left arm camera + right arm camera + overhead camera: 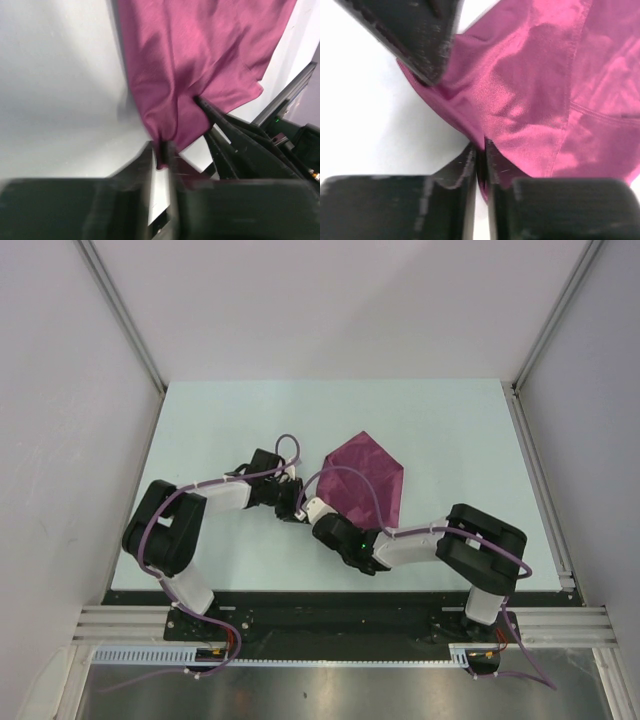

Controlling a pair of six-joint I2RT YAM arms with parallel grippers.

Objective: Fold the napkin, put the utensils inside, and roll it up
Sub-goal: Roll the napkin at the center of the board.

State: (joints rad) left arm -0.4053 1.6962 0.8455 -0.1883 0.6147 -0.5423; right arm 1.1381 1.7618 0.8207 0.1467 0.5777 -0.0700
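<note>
Napkin on table, edge pinched by left fingers, right fingers

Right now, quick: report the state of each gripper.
Left gripper: closed, pinching a corner of the maroon napkin.
Right gripper: closed, pinching the same napkin's edge.

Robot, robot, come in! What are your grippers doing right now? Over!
Left gripper shut on napkin edge. Right gripper shut on it close beside. Napkin not yet rolled. No utensil in view. Over.
</note>
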